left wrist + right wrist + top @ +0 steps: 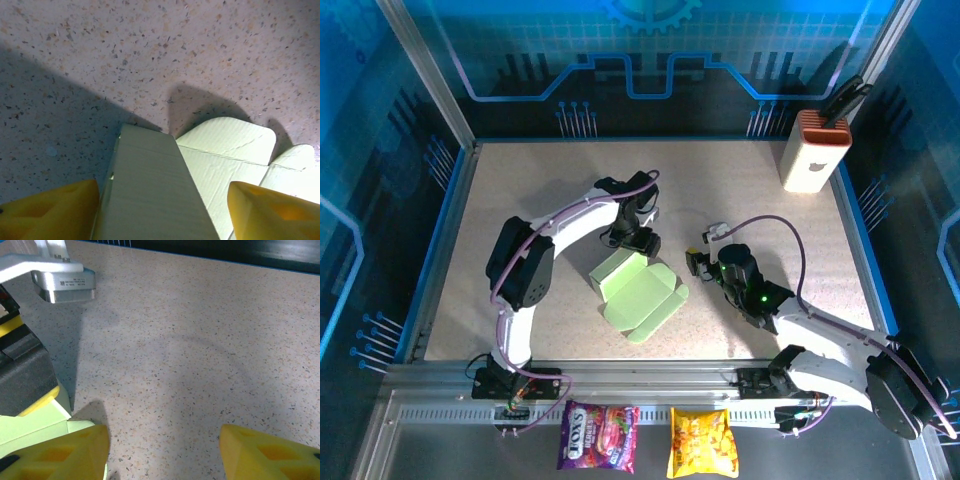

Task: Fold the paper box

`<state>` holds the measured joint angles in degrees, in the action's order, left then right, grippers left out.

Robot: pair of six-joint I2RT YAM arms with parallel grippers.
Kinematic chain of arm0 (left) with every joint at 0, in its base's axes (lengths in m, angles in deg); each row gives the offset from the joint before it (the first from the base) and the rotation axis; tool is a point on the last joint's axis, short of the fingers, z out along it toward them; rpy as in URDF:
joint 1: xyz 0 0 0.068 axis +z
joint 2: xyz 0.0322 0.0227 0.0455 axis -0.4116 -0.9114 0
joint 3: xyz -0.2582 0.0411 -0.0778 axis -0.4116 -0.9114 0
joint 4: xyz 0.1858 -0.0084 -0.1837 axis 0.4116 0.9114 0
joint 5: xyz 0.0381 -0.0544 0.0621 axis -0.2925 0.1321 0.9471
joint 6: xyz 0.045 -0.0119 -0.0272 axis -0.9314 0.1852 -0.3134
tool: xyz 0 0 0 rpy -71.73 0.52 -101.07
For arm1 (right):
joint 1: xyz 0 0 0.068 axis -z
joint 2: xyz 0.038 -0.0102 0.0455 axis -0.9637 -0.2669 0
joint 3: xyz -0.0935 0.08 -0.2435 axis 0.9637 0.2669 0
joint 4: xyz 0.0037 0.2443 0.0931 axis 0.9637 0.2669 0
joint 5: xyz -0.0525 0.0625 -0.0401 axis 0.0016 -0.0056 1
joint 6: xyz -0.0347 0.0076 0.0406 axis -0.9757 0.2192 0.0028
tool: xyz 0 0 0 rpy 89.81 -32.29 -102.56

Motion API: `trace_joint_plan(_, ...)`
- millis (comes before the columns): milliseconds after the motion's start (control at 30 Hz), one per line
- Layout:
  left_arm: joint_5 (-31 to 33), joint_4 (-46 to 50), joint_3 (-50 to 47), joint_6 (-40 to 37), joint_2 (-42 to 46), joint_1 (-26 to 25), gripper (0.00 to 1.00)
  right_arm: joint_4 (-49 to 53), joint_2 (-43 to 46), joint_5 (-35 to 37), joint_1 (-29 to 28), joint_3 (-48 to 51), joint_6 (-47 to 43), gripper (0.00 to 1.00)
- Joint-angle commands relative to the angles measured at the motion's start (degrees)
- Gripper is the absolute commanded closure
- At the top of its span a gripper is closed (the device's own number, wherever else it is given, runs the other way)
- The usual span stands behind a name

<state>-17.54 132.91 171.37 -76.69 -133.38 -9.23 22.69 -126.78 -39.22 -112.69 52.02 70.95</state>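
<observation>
The pale green paper box [640, 292] lies part-folded mid-table, one long wall [150, 185] raised and the rest flat [227, 150]. My left gripper [638, 243] hangs over its far end and straddles that raised wall. The left finger [50, 210] sits close against the wall. The right finger [272, 212] stands apart from it over the flat card, so my left gripper [162, 215] is open. My right gripper [698, 262] waits just right of the box, open [162, 450], with bare table between its fingers [55, 455]. A corner of green card [30, 427] shows beside them.
A white block with an orange ribbed top [815, 150] stands at the back right corner. Two snack packets, purple [598, 437] and yellow [702, 443], lie on the near rail in front of the table. Blue rails [430, 250] edge the tabletop.
</observation>
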Motion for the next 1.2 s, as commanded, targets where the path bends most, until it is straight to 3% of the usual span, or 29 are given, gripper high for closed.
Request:
trace_joint_plan(0,0.32,1.76,1.69,-1.48,-0.99,-0.47,0.32,0.91,0.64,1.72,0.47,0.65,0.85,0.39)
trace_joint_plan(867,3.30,1.17,1.50,-3.19,-0.27,-0.41,0.56,3.17,-0.70,0.55,0.47,-1.77,0.39,0.39)
trace_joint_plan(1033,1.90,-0.90,-0.87,-2.00,2.65,1.46,0.56,5.79,-0.62,-3.24,0.46,-3.45,1.05,0.39)
trace_joint_plan(1167,-3.07,-5.28,-5.28,0.45,7.37,5.20,0.57,8.71,-0.86,-9.57,1.19,-5.21,3.36,0.39)
